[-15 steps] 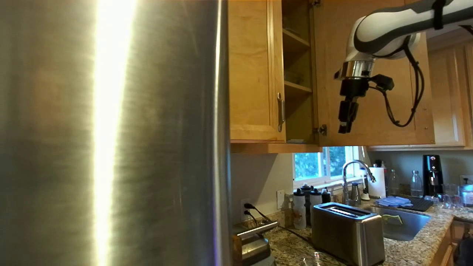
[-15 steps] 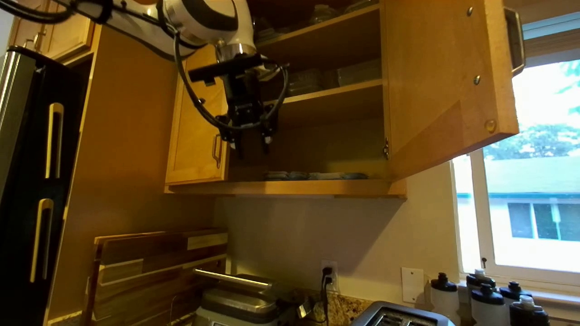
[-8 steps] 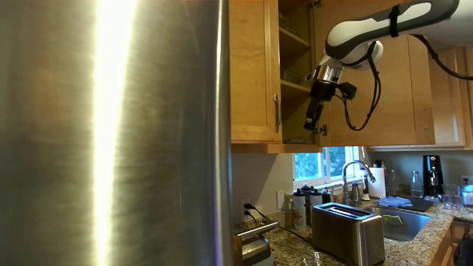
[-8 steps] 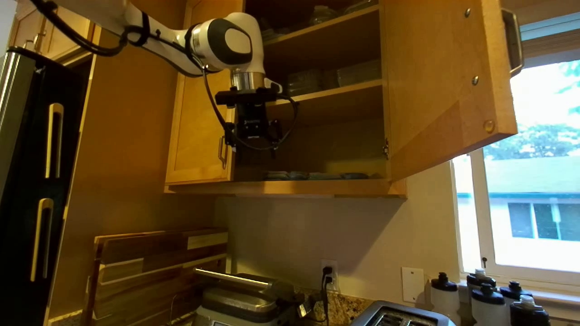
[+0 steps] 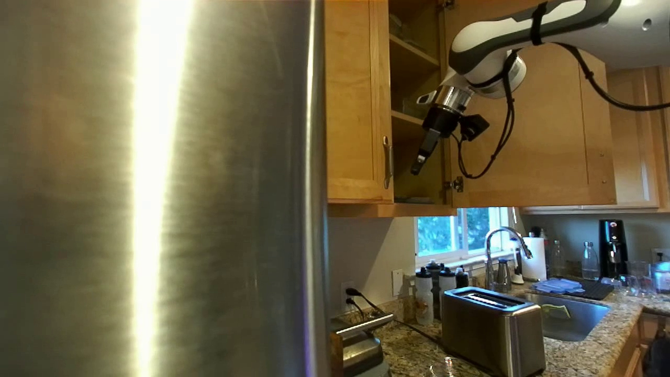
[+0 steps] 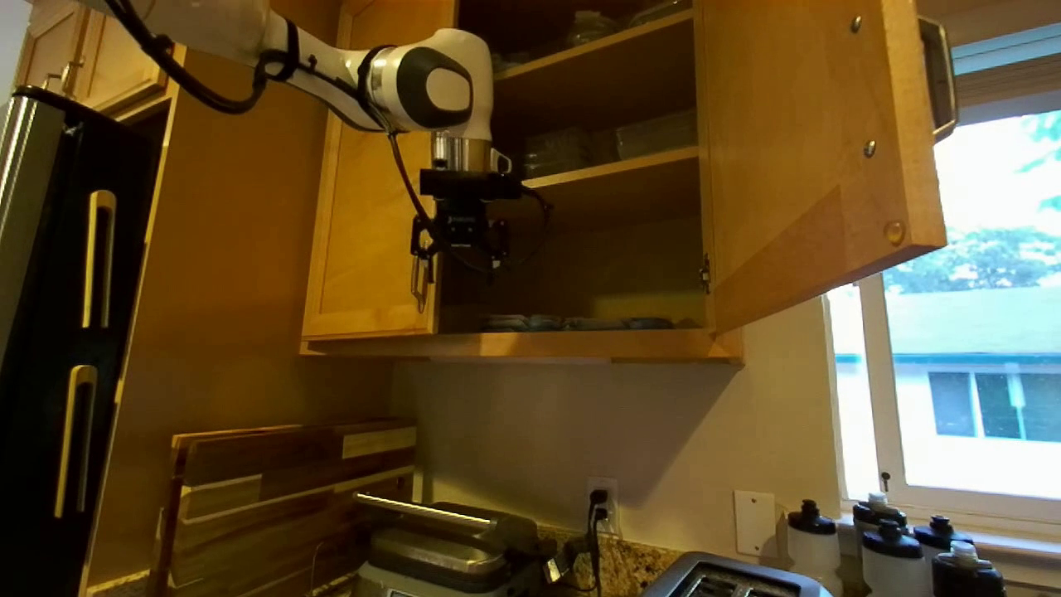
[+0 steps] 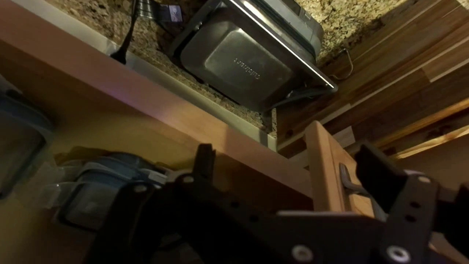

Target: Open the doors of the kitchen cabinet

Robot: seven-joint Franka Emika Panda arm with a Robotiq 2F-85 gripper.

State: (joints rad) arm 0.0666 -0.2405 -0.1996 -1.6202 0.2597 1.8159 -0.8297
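The kitchen cabinet (image 6: 613, 344) has its right-hand door (image 6: 796, 141) swung wide open, also seen in an exterior view (image 5: 555, 157). Its left-hand door (image 6: 373, 232) stands slightly ajar, with a vertical metal handle (image 5: 387, 162). My gripper (image 6: 462, 274) is open in front of the cabinet opening, also in an exterior view (image 5: 417, 170). In the wrist view (image 7: 285, 150) its fingers spread on either side of the left-hand door's free edge (image 7: 318, 165). One finger is on the cabinet side, the other overlaps the handle (image 7: 353, 183) outside; contact cannot be told.
Shelves inside hold containers (image 7: 99, 190). A countertop grill (image 7: 249, 62), a toaster (image 5: 492, 330) and bottles (image 6: 891, 547) stand below. Wooden boards (image 6: 290, 497) lean beside the grill. A steel fridge panel (image 5: 235, 188) fills one side of an exterior view.
My gripper has moved toward the cabinet and the left-hand door's free edge. That door has swung a little toward closed. The right-hand door has stayed open.
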